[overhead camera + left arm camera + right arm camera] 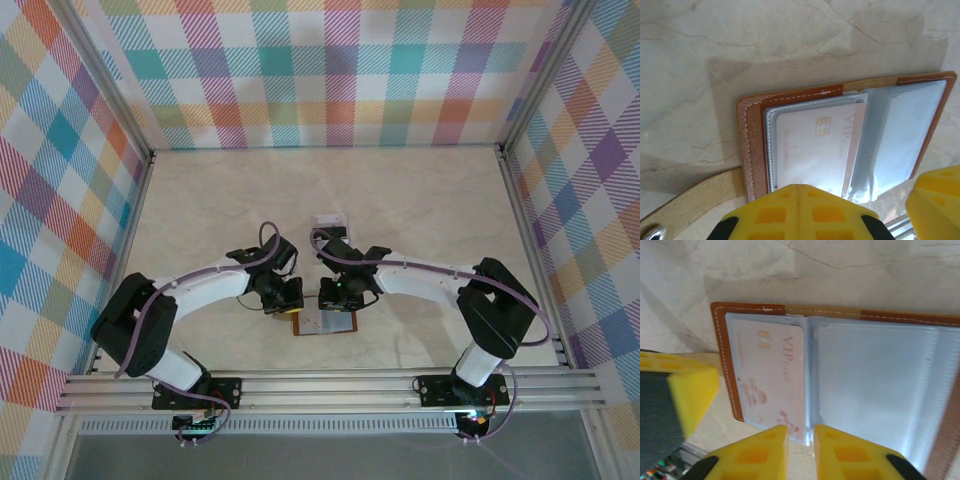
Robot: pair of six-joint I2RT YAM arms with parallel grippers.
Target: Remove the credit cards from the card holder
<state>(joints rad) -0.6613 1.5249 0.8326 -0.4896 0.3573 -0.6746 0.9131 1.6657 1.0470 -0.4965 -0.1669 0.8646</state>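
Observation:
The tan-brown card holder point(325, 322) lies open on the table between both arms, its grey-blue clear sleeves facing up point(752, 145) point(722, 350). A white credit card point(810, 150) point(770, 375) with a chip and "VIP" print sits in the left sleeve. My left gripper point(285, 297) point(799, 187) is shut, its tips over the card's near edge with nothing between them. My right gripper point(338, 295) point(801, 432) stands at the holder's near edge with only a narrow gap. The card's corner and the sleeve's fold lie in that gap. The right-hand sleeve looks empty.
A small black-and-white item sits on the table just beyond the grippers. The holder's pale strap tab point(695, 195) sticks out to the left. Plaid walls and metal rails point(330, 385) close in the marble tabletop.

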